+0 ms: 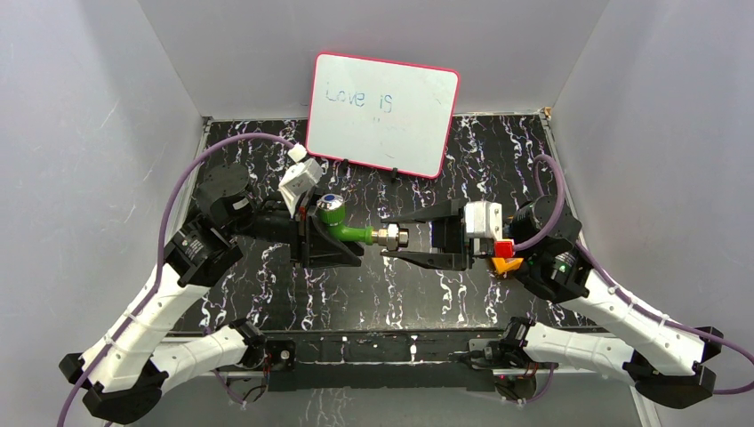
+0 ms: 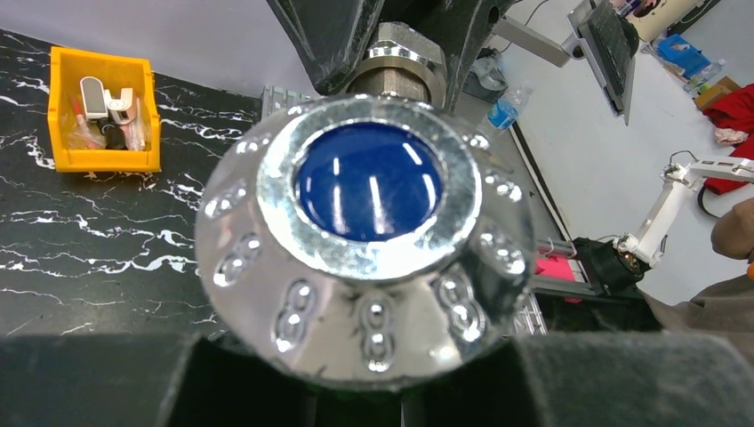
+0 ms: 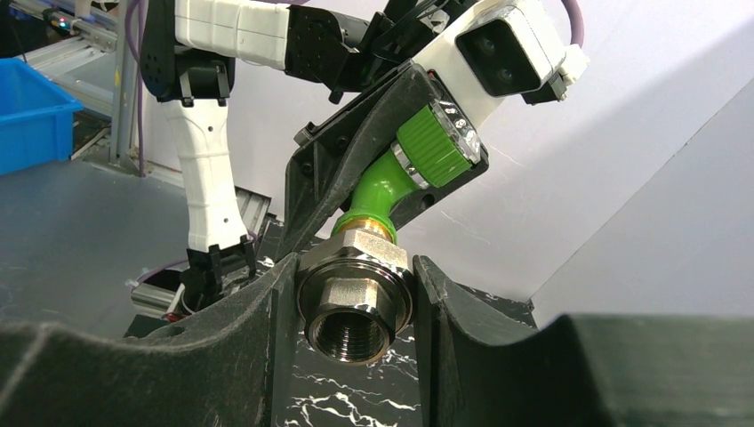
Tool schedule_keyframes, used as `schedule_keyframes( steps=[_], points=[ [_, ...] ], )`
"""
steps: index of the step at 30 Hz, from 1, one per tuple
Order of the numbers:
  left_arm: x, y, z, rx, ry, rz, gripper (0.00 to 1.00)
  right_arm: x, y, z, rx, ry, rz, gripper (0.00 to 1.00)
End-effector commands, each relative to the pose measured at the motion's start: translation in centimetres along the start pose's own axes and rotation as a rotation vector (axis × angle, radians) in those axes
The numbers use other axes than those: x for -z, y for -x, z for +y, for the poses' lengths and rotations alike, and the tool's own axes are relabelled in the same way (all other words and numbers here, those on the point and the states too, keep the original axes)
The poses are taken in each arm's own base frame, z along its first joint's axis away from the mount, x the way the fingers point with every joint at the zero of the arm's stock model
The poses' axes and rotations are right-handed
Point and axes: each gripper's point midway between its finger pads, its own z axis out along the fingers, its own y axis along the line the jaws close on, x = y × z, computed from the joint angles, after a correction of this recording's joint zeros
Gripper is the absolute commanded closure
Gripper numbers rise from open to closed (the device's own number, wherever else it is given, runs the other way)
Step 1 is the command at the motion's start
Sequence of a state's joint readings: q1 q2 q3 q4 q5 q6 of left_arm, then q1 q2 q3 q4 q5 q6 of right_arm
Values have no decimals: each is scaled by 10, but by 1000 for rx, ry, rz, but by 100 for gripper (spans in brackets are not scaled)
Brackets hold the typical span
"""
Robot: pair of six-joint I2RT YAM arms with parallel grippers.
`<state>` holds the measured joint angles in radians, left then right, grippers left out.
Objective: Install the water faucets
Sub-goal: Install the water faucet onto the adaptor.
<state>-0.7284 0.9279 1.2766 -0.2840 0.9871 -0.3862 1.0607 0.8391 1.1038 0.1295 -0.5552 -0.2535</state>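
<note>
The round blue-and-silver knob [image 2: 369, 231] is pressed up close to the left wrist camera and fills most of that view: a glossy blue centre inside a dimpled silver rim. It caps the water faucet [image 1: 351, 229], whose green angled body is pinched between the black fingers [image 3: 356, 151] of the left end effector [image 1: 324, 240], closed tight on it.

In the right wrist view, two dark fingers [image 3: 267, 338] stand in the foreground with the faucet's metal fitting [image 3: 356, 302] between them. The fitting's open threaded bore faces the lens. Each finger lies against one side of the hexagonal nut, so the right end effector [image 1: 391, 237] is gripping the fitting, with its fingers only partly closed around that wider piece.

From above, the faucet hangs off the table [image 1: 445, 294], over its middle. It runs roughly level between the two end effectors, with the knob turned upward and the fitting pointing toward the right arm.

The table is black with white marble veins. In the left wrist view, a yellow bin [image 2: 105, 111] of small parts sits on the table, well apart from the faucet.

At the back, a red-edged whiteboard [image 1: 384, 114] leans against the grey wall. "Love is" is written faintly on it.
</note>
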Motion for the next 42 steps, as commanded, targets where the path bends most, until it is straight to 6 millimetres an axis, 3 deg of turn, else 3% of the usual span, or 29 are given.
schedule_keyframes(
  steps=[1, 8, 18, 30, 42],
  points=[
    [3, 10, -16, -43, -47, -19, 100, -1, 35, -9, 65, -19, -80, 100],
    [3, 8, -16, -35, -53, -15, 100, -2, 25, -8, 34, -22, -72, 100],
    [2, 10, -17, -42, -60, -14, 100, -4, 7, -22, -121, -136, -30, 100],
    [1, 14, -16, -75, -65, -16, 100, -5, -17, -20, -462, -222, -19, 100],
    [1, 19, -17, -94, -66, -24, 100, -5, -25, -27, -813, -343, -95, 100]
  ],
)
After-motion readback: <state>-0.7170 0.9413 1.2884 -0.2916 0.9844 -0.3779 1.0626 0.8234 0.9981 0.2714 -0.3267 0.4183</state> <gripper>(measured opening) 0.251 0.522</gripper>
